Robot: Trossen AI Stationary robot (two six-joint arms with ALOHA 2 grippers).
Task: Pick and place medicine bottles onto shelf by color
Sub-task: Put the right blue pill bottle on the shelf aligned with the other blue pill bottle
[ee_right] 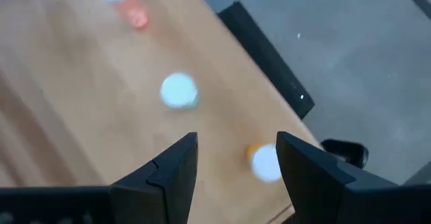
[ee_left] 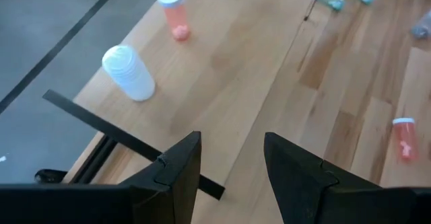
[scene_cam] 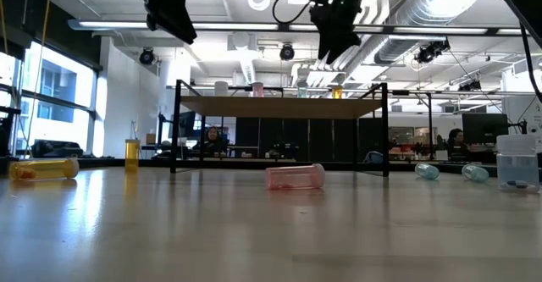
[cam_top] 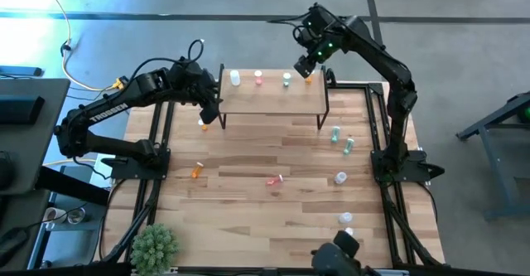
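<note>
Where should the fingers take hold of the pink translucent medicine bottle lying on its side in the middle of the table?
Grip the pink translucent medicine bottle across the middle of its barrel, coming straight down from above. It lies on its side on the wooden tabletop, apart from the other vials, so its round sides are free; set the fingers across its long axis, clear of the white cap.

Open hall with ceiling ducts (white), bright windows behind.
</note>
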